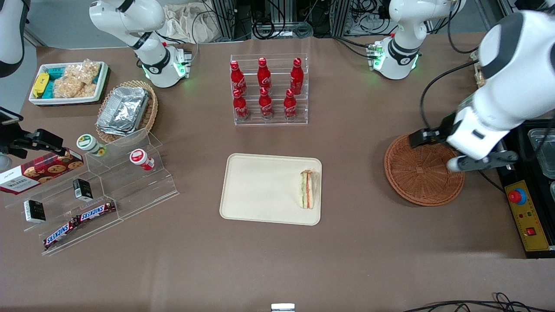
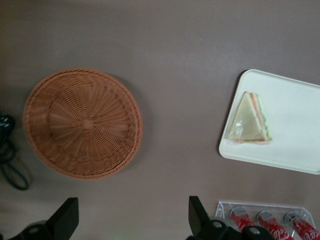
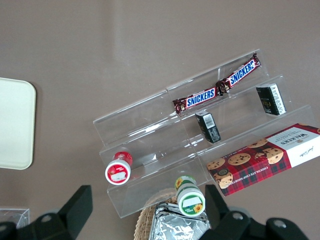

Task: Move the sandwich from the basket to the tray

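Note:
The sandwich (image 1: 308, 189) (image 2: 248, 119), a pale bread wedge with orange, red and green layers, lies on the cream tray (image 1: 260, 186) (image 2: 295, 130), at the tray's end toward the working arm. The round reddish-brown wicker basket (image 1: 422, 175) (image 2: 82, 122) holds nothing. My left gripper (image 1: 482, 161) (image 2: 131, 210) hangs above the basket's rim, on the side away from the front camera. It is open, with nothing between its fingers.
A clear rack of red cola bottles (image 1: 269, 89) (image 2: 270, 222) stands farther from the front camera than the tray. A stepped acrylic shelf of snacks (image 1: 99, 190), a tan basket with foil containers (image 1: 125, 110) and a white snack box (image 1: 69, 82) lie toward the parked arm's end. A control box (image 1: 527, 216) sits beside the basket.

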`<state>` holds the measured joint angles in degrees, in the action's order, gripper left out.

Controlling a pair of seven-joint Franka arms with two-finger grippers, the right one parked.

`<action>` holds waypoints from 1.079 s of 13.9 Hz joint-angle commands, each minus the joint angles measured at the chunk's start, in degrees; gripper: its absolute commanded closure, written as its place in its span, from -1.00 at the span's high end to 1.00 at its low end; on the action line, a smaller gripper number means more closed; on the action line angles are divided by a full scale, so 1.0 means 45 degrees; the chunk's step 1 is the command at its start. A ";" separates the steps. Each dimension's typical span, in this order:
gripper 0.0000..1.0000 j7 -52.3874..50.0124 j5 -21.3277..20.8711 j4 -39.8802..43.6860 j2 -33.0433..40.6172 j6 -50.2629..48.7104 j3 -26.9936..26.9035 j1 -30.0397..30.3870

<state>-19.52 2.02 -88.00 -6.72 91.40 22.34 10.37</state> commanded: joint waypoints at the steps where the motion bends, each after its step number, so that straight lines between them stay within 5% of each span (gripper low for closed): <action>1: 0.98 0.0236 0.0253 -0.0269 0.0924 -0.0720 0.0017 0.0195; 7: 0.98 0.0333 0.0566 -0.2007 0.3113 -0.0780 -0.3242 -0.2596; 15: 0.98 0.0605 0.0410 -0.1170 0.2589 -0.1034 -0.3616 -0.2989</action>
<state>-18.37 3.74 -95.59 6.12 87.54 6.80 -2.65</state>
